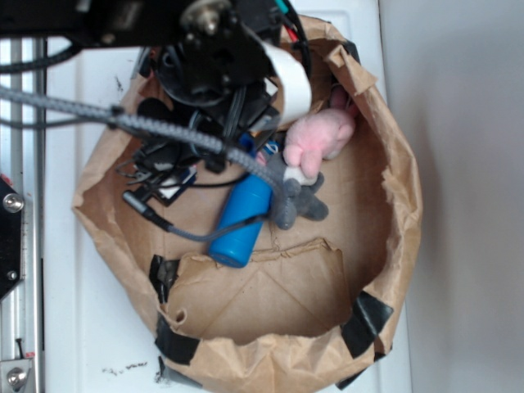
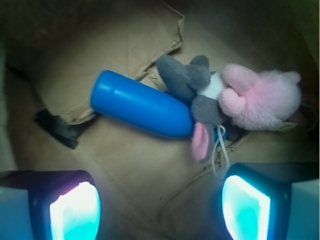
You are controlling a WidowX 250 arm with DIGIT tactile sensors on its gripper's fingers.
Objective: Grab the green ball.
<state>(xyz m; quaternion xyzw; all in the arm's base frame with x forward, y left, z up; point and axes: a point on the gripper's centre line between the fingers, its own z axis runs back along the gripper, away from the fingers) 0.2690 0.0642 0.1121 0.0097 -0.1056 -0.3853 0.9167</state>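
My pincer (image 2: pixel 160 205) spread wide, empty, above brown paper bag (image 2: pixel 125 160); smooth blue plastic cylinder (image 2: pixel 140 105) touching pink-grey plush toy (image 2: pixel 240 97).

White surface (image 1: pixel 82 311) carried brown paper bag (image 1: pixel 393 237), sides rolled down into low ragged wall, black tape patches (image 1: pixel 367 321) on rim. Metal rail (image 1: pixel 20 270) ran along surface's left edge. Inside, on bag's paper floor (image 2: pixel 140 170), I saw blue cylinder (image 2: pixel 142 105) lying on its side, one end touching grey-and-pink plush toy (image 2: pixel 240 97). Plush lay near bag's far wall. Loose folded paper flap (image 1: pixel 278 286) rested on bag floor, just beside cylinder's other end. Black tape scrap (image 2: pixel 60 127) sat near flap edge.
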